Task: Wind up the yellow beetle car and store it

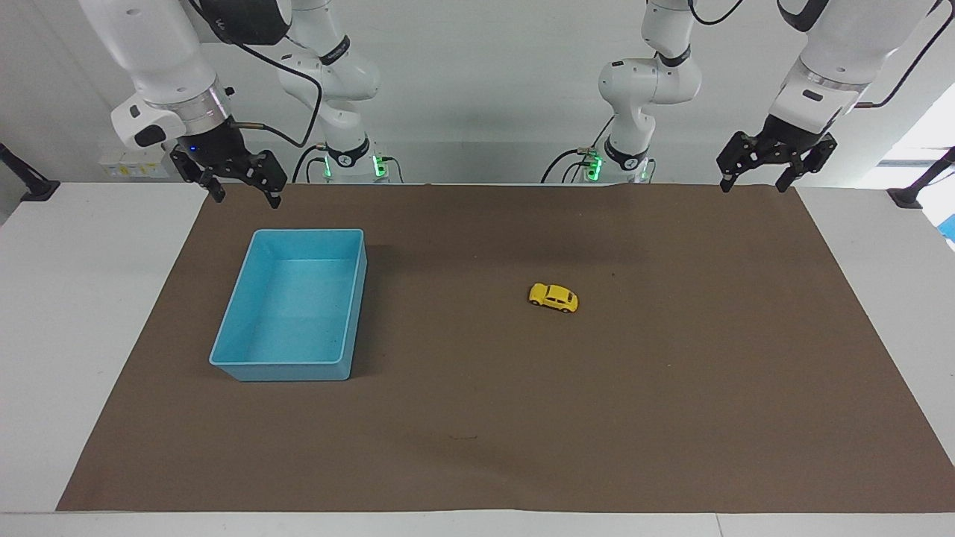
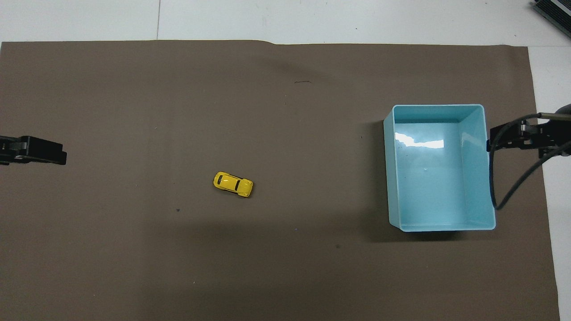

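White bench (image 1: 89, 313) with a big brown mat (image 1: 477, 418) covering most of it. Plain pale wall (image 1: 477, 89) at the robots' end, and bright light coming from a window (image 1: 929, 138).

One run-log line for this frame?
yellow beetle car: on mat, untouched | blue bin: empty | left gripper: open, raised, waiting | right gripper: open, raised

The yellow beetle car (image 1: 553, 297) sits on the mat (image 1: 477, 447), well apart from the bin (image 1: 354, 313) toward the right arm's end.
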{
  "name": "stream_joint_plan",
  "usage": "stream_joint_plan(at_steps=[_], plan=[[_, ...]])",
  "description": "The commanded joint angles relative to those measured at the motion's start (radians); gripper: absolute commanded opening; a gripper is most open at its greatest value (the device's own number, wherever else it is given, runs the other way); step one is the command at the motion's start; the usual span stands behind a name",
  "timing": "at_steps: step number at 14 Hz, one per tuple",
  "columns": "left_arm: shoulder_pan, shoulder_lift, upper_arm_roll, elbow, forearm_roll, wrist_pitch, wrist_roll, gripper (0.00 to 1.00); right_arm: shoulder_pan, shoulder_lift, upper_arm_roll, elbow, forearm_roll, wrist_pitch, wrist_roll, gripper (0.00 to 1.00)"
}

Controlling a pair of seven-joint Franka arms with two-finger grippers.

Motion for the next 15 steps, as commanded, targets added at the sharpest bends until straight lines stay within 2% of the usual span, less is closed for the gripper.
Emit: stream_joint_plan(at_steps=[1, 15], plan=[[0.0, -0.014, -0.001, -0.011, -0.008, -0.004, 0.005, 1.0, -0.014, 0.01, 0.01, 0.022, 0.011, -0.017, -0.021, 1.0], [0.002, -0.016, -0.001, -0.017, -0.009, -0.002, 0.01, 1.0, -0.014, 0.01, 0.01, 0.022, 0.011, -0.017, -0.021, 1.0]])
